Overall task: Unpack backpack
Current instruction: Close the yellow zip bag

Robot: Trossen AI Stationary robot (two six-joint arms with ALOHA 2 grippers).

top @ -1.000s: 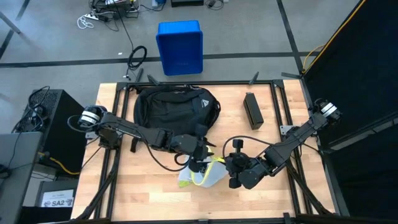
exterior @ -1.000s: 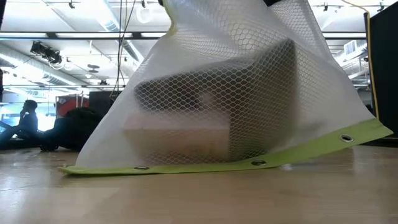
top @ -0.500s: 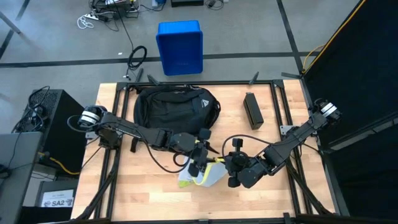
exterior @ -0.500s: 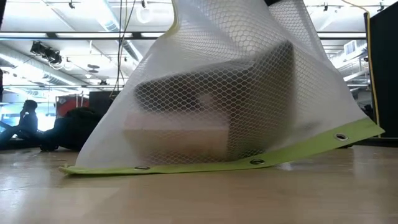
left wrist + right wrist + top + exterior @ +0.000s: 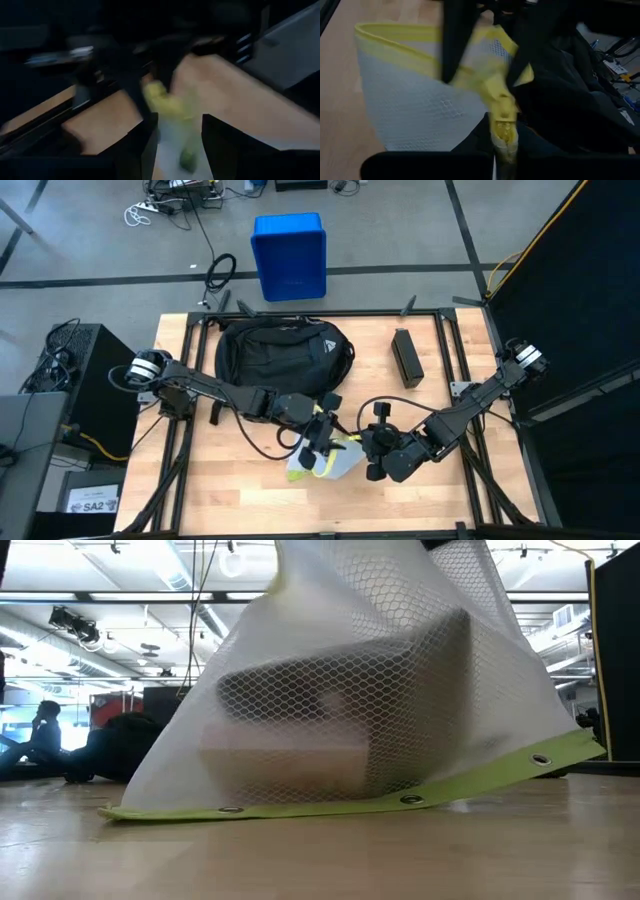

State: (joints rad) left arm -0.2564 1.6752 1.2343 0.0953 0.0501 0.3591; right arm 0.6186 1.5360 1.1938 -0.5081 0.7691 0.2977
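**Two grippers at a mesh pouch in front of the backpack**

From above we see a wooden table [image 5: 240, 480] with both arms meeting near its front middle. The backpack [image 5: 280, 355] lies at the table's rear, left of centre, its pale triangular logo [image 5: 325, 346] facing up. It touches neither gripper.

In front of the backpack lies a white mesh pouch [image 5: 325, 463] with a yellow-green hem. The left gripper [image 5: 318, 442] is above the pouch's upper edge. In the left wrist view its fingers [image 5: 145, 145] stand partly apart with the yellow-green hem [image 5: 167, 102] between them; motion blur there keeps us from telling whether they pinch it. The right gripper [image 5: 368, 455] is at the pouch's right side. In the right wrist view its jaws are closed on a bunched strip of the hem [image 5: 502, 125], and the mesh [image 5: 415, 110] hangs away from that grip.

In the low view the pouch [image 5: 350, 710] fills most of the picture. Its hem [image 5: 300, 806] rests on the table at the left and rises clear of it at the right. Through the mesh we make out a dark block [image 5: 400, 670] and a paler, flatter item [image 5: 280, 755] beneath it.

A dark oblong box [image 5: 406, 358] lies right of the backpack, well apart from it. Beyond the table's far edge a blue bin [image 5: 289, 255] stands on the floor.
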